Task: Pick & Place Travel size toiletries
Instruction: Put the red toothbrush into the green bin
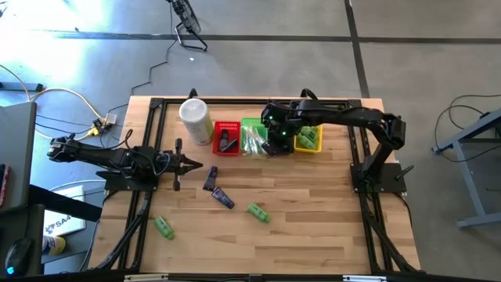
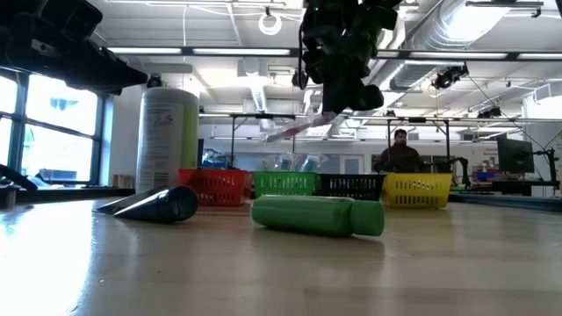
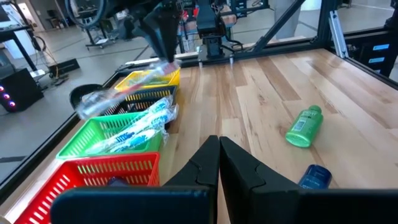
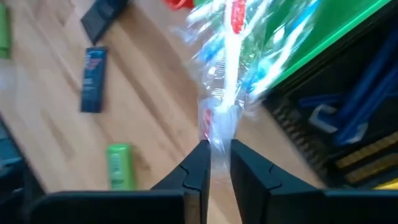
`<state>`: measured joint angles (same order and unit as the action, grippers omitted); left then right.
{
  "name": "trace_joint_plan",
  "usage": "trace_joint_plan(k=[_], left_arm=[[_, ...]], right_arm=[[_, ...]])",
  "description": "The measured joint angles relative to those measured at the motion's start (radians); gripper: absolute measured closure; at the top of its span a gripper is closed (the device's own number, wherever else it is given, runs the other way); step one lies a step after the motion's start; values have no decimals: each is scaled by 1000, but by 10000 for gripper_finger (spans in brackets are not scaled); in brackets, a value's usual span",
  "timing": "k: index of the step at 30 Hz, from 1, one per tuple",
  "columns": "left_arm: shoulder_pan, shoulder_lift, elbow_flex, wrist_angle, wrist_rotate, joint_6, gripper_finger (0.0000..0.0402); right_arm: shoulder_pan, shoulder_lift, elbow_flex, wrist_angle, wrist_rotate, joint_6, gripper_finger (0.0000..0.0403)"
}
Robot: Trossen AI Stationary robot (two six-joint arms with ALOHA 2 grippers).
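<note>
Currently the right gripper (image 4: 216, 158), upper centre of the high view, pinches a clear-wrapped toothbrush (image 4: 231, 68) above the green basket (image 1: 252, 125). Step: placing (judged). Next: release into basket. Left gripper (image 3: 218, 163) shut, empty, left of centre.

Red (image 1: 227, 137), green (image 1: 252, 138), black (image 3: 134, 107), yellow baskets (image 1: 308, 141); green bottles (image 1: 257, 211); navy tubes (image 1: 223, 198).

Grey concrete floor (image 1: 258, 31), ceiling ducts (image 2: 474, 26)

No text, label or number is legible on any item on the table.
</note>
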<state>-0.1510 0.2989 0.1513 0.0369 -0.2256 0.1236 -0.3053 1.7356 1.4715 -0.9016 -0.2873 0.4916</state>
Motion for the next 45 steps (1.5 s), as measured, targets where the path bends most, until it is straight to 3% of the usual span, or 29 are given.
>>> trace_joint_plan(k=[6,18,27,32,40,45], left_arm=[[0,0,0,0,0,-1,394],[0,0,0,-1,0,0,394],[0,0,0,-2,0,0,394],[0,0,0,-2,0,0,394],[0,0,0,-3,0,0,394],[0,0,0,-10,0,0,394]], right_arm=[[-10,20,0,0,-7,62,395],[-23,25,0,66,32,144,400],[-29,25,0,77,156,89,396],[-8,25,0,156,165,14,354],[27,25,0,282,132,-53,230],[31,13,-1,267,151,-58,214]])
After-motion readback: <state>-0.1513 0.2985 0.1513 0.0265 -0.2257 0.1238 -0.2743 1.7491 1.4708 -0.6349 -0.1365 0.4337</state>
